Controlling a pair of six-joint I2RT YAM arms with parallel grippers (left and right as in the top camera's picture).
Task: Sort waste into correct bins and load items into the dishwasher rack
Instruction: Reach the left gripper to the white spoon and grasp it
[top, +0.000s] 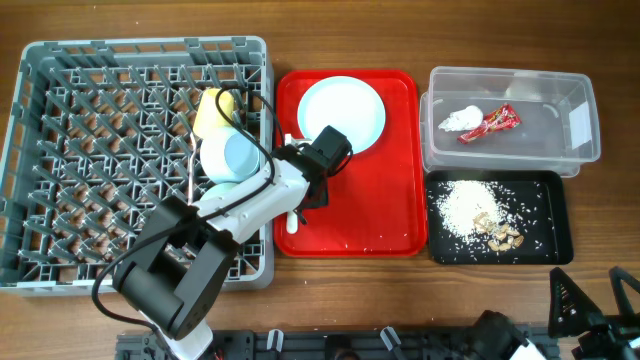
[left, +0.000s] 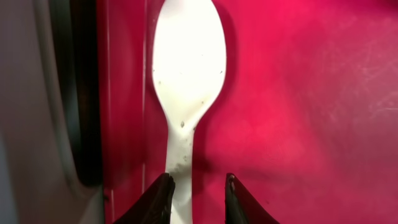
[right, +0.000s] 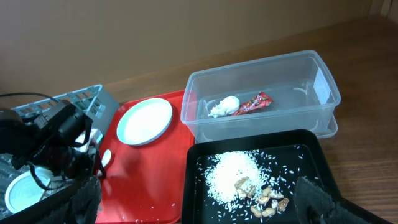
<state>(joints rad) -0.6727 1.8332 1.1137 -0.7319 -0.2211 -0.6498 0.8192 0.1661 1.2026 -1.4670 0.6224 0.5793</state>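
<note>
Glossy red tray (left: 311, 93), smooth white spoon (left: 186, 62), seemingly plastic.

Raised tray rim (left: 119, 93) just beside spoon (left: 186, 68)

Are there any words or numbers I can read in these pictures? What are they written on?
No text can be read in any view.
Wrapper: any print is too small to read.
White sticker on the tub: blank, or too blurred to tell.
Nothing else shows any writing.
</note>
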